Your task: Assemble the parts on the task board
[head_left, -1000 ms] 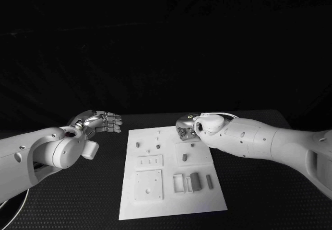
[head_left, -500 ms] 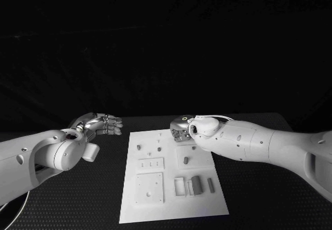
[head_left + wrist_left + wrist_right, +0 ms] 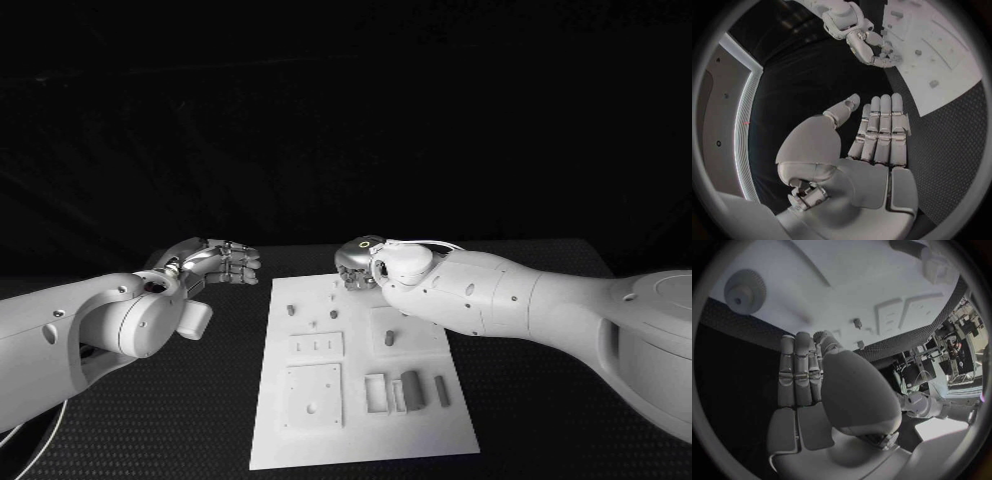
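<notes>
One task board mid-table, carrying several small parts near its far edge. Left hand beside board, fingers straight, together, empty. Right hand over board's far edge; finger state unclear.

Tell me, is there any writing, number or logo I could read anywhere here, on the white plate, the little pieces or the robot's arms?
None can be read.
The task board shows only recesses, holes and small parts, no lettering.
The left hand and right hand carry no visible label or brand.
The table is plain black.
</notes>
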Motion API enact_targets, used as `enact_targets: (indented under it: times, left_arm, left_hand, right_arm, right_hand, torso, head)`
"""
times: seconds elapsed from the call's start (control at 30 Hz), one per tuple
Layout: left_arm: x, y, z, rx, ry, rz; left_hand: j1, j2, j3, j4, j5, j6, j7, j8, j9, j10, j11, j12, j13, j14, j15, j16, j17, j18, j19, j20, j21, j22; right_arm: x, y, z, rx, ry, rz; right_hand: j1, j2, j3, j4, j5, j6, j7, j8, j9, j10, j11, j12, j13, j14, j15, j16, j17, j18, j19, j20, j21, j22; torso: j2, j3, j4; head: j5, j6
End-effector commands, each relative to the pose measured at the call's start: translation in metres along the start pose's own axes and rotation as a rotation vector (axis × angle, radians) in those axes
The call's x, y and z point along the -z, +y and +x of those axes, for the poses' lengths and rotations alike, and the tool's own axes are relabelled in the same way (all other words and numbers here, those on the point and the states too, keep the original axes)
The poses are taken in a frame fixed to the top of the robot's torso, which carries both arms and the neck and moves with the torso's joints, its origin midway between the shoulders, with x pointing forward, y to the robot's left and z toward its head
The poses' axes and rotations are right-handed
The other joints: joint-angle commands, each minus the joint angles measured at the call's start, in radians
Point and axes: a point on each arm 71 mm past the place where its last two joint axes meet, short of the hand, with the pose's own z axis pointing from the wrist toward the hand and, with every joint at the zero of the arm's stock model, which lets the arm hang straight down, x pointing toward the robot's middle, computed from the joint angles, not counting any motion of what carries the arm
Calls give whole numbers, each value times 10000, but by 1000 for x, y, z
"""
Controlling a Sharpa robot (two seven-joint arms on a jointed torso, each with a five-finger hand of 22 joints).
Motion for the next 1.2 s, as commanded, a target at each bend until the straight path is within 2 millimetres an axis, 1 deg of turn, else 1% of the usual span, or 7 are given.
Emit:
enact_targets:
  times: [0.03, 0.17, 0.27, 0.47, 0.63, 0.8, 1.2]
  left_arm:
    - [-1, -3, 4, -13, 190, 167]
    - [-3, -4, 7, -14, 236, 182]
    - [-3, -6, 7, -20, 255, 218]
    - [-4, -9, 9, -38, 283, 273]
    - [-4, -12, 9, -55, 280, 324]
    - [-4, -16, 9, -73, 288, 402]
    - [-4, -23, 11, -123, 321, 531]
  left_hand:
    - [-63, -6, -68, 12, -64, 18, 54, -35, 2, 29, 63, -44, 18, -31, 36, -58, 12, -28, -21, -17, -35, 16]
    - [-64, -6, -67, 11, -64, 17, 54, -38, 3, 30, 64, -48, 22, -31, 37, -60, 15, -28, -21, -17, -37, 17]
    - [-64, -7, -67, 11, -64, 17, 54, -39, 3, 29, 64, -51, 24, -32, 37, -62, 16, -28, -22, -17, -39, 18]
    - [-66, -7, -67, 9, -64, 16, 55, -43, 4, 30, 65, -59, 31, -32, 37, -66, 19, -27, -22, -16, -42, 20]
    - [-67, -8, -66, 9, -64, 15, 55, -44, 4, 30, 65, -63, 34, -33, 38, -68, 21, -27, -23, -16, -44, 21]
    - [-69, -10, -67, 9, -64, 16, 56, -46, 5, 31, 65, -68, 39, -33, 38, -70, 24, -27, -23, -16, -46, 23]
    - [-85, -15, -71, 15, -65, 18, 57, -52, 8, 33, 66, -84, 55, -32, 40, -78, 33, -28, -21, -14, -53, 29]
  right_arm:
    - [-3, 3, -3, 191, -252, 79]
    - [-7, 8, -8, 146, -628, 122]
    - [-9, 11, -11, 110, -748, 133]
    - [-12, 15, -13, 132, -755, 124]
    - [-14, 14, -14, 162, -820, 165]
    - [-15, 14, -14, 184, -818, 194]
    - [-20, 15, -14, 300, -788, 250]
  right_hand:
    - [-26, 100, -17, -58, 40, 81, -1, 51, 112, 70, 28, 67, 15, 31, -47, 44, 12, 302, -5, -44, 59, 261]
    - [-31, 102, -16, -59, 40, 80, -1, 47, 113, 69, 28, 62, 14, 31, -48, 46, 13, 302, -3, -47, 69, 261]
    - [-33, 101, -15, -65, 40, 80, -1, 45, 114, 72, 26, 59, 15, 34, -50, 51, 14, 302, 2, -52, 84, 261]
    - [-37, 92, -15, -75, 40, 83, -2, 41, 116, 74, 25, 53, 15, 36, -52, 57, 16, 302, 6, -58, 106, 261]
    - [-37, 93, -12, -78, 41, 84, -2, 40, 116, 74, 24, 51, 15, 36, -52, 58, 16, 302, 6, -60, 112, 261]
    - [-44, 88, -13, -78, 40, 86, -2, 39, 117, 76, 24, 49, 16, 36, -53, 60, 17, 302, 7, -62, 121, 261]
    - [-60, 79, -13, -79, 39, 86, -1, 32, 118, 77, 24, 40, 16, 36, -52, 65, 18, 302, 5, -64, 143, 260]
  torso:
    - [14, -7, 20]
    - [19, -12, 28]
    - [29, -3, 8]
    - [27, -18, 15]
    - [38, -8, 15]
    - [33, -4, -14]
    - [51, -10, 12]
  head:
    - [-23, 15]
    - [-23, -11]
    - [21, -13]
    - [79, -43]
    - [116, -63]
    - [155, -105]
    - [198, -139]
